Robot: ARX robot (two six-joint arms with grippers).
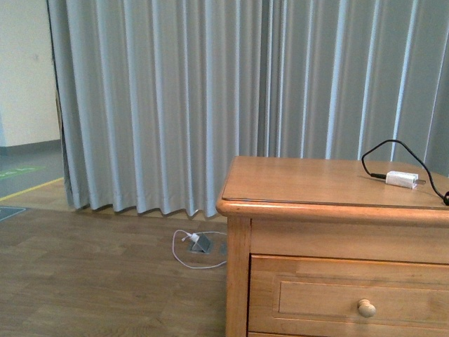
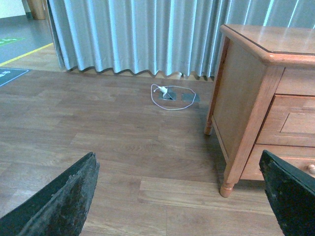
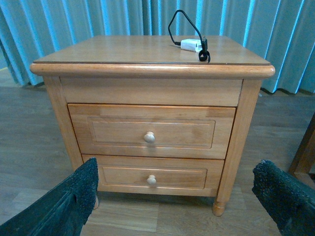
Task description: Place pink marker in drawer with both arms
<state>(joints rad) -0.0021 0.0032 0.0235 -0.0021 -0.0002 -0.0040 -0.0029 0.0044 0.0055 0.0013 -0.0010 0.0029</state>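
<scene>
The pink marker is out of view in every frame. The wooden nightstand has two shut drawers; the upper drawer (image 3: 147,132) with its round knob (image 3: 149,137) faces my right wrist camera, and it also shows in the front view (image 1: 337,298). My right gripper (image 3: 179,206) is open and empty, low in front of the nightstand, some way off. My left gripper (image 2: 179,201) is open and empty over the floor, to the left of the nightstand's side (image 2: 236,98). Neither arm shows in the front view.
A white charger block with a black cable (image 1: 403,179) lies on the nightstand top (image 1: 302,179). A lower drawer (image 3: 152,177) sits under the upper one. A floor socket with a white cable (image 1: 200,243) lies before the grey curtain (image 1: 210,105). Another piece of wooden furniture (image 3: 305,152) stands at the right.
</scene>
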